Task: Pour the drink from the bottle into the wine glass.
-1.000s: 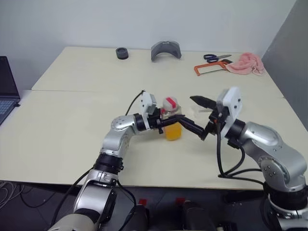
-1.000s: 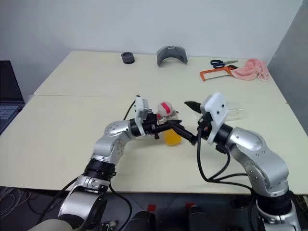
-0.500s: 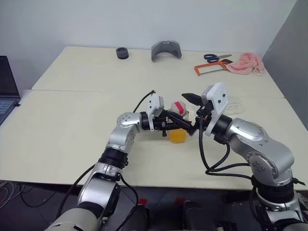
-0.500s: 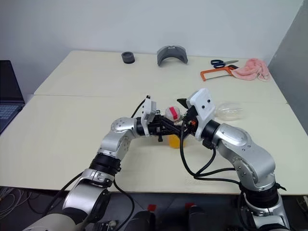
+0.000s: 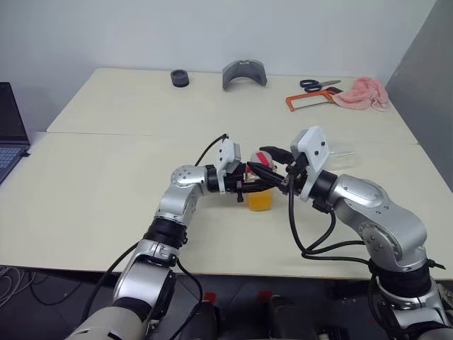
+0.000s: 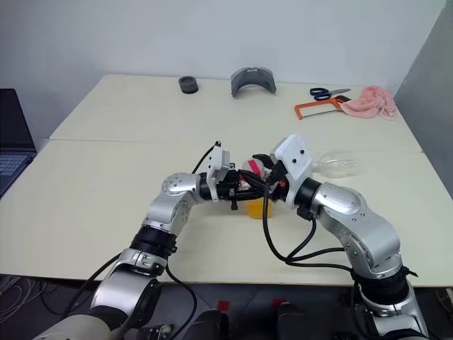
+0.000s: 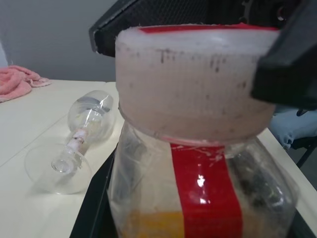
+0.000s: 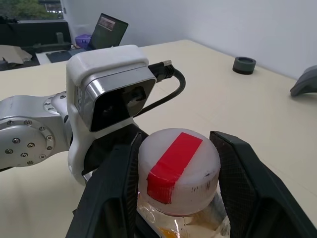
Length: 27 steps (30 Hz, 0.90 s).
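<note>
The bottle (image 5: 260, 193) is held upright in the air over the table's middle, with the orange drink (image 5: 260, 201) in its lower part. My left gripper (image 5: 256, 184) reaches in from the left and is shut on the bottle's body. The right gripper (image 8: 178, 166) comes from the right. Its two fingers (image 8: 113, 191) press against both sides of the white cap (image 8: 179, 158) with its red tape strip. The wine glass (image 7: 81, 134) lies on its side on the table behind the bottle, to the right (image 6: 338, 164).
Along the far edge sit a black round piece (image 5: 180, 78), a grey curved part (image 5: 244, 73), scissors (image 5: 318, 85), an orange-framed saw (image 5: 308, 101) and a pink cloth (image 5: 361, 93). A laptop (image 5: 10, 134) stands at the left edge.
My right gripper has moved left to the bottle, and its wide-open fingers have closed in around the cap. The left gripper keeps its hold on the bottle.
</note>
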### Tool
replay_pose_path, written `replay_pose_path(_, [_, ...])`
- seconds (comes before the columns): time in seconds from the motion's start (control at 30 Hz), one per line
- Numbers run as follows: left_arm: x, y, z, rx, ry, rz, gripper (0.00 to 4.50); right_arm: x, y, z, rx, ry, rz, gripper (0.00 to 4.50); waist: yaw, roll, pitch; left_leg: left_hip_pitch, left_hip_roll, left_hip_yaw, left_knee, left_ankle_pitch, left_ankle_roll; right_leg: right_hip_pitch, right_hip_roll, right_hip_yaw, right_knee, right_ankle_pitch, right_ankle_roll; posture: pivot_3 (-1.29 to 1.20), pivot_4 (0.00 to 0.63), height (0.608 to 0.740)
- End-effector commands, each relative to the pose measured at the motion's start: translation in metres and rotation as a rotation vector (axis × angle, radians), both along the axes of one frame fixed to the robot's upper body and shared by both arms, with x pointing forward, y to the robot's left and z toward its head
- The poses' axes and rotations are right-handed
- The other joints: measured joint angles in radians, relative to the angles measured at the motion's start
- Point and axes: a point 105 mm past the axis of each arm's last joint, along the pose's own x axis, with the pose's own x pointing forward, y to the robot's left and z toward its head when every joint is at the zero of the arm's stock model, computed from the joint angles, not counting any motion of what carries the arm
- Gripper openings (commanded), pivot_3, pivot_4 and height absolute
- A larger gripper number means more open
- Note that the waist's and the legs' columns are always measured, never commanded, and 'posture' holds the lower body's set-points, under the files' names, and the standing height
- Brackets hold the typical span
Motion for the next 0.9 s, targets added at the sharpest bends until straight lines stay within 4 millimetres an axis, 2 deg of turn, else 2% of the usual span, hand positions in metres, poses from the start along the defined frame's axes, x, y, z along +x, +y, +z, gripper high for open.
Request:
replay_pose_path(0.03, [-0.012,-0.001,0.016,0.022,-0.084,-0.087,1.71,-0.013,-0.001,0.012,-0.122,-0.103,0.281,1.87,0.000,0.000,0.000,0.000,0.000,0.000,0.000,0.000,0.000,0.000,0.000,0.000,0.000,0.000,0.000,0.00,0.150,0.740])
replay_pose_path(0.17, [-0.016,0.001,0.018,0.060,-0.112,-0.129,1.71,-0.008,-0.019,0.016,-0.268,-0.086,0.445,1.87,0.000,0.000,0.000,0.000,0.000,0.002,0.000,0.000,0.000,0.001,0.000,-0.001,-0.001,0.000,0.000,0.00,0.150,0.740])
replay_pose_path(0.23, [-0.017,0.000,0.021,0.059,-0.116,-0.133,1.70,-0.003,-0.021,0.023,-0.265,-0.091,0.441,1.87,-0.001,0.000,0.000,0.000,0.001,0.002,0.000,0.000,0.000,0.001,0.001,-0.001,-0.001,0.000,0.000,0.00,0.150,0.740])
replay_pose_path(0.37, [-0.015,-0.001,0.024,0.030,-0.110,-0.096,1.69,0.000,-0.026,0.023,-0.229,-0.079,0.370,1.87,0.000,0.000,0.000,0.000,0.002,-0.001,0.000,0.000,0.000,0.000,0.000,-0.001,-0.001,0.000,0.000,0.00,0.150,0.740])
replay_pose_path(0.47, [-0.012,-0.002,0.025,0.001,-0.096,-0.054,1.69,0.009,-0.035,0.030,-0.149,-0.143,0.218,2.87,0.002,0.000,0.000,-0.001,0.002,-0.002,0.001,0.000,0.000,0.000,-0.001,-0.001,0.000,0.000,0.000,0.00,0.150,0.740])
replay_pose_path(0.6, [-0.007,-0.001,0.025,-0.016,-0.088,-0.008,1.69,-0.001,-0.037,0.039,-0.037,-0.176,0.098,4.34,0.003,0.000,0.000,-0.001,0.002,-0.002,0.001,0.000,0.000,0.000,-0.002,-0.001,0.000,0.000,0.000,0.00,0.150,0.740])
replay_pose_path(0.73, [0.005,0.000,0.029,-0.046,-0.099,0.065,1.69,-0.014,-0.028,0.032,0.072,-0.165,-0.115,4.34,0.002,0.001,0.000,-0.002,0.003,-0.004,0.001,0.001,-0.001,-0.001,-0.002,-0.001,0.001,0.000,0.000,0.00,0.150,0.740])
replay_pose_path(0.9, [0.007,-0.004,0.029,-0.063,-0.099,0.072,1.69,-0.019,-0.007,0.024,0.161,-0.117,-0.213,4.34,0.000,0.001,0.000,0.000,0.002,-0.002,0.002,0.001,-0.002,-0.001,-0.002,0.000,0.004,0.000,0.000,0.00,0.150,0.740])
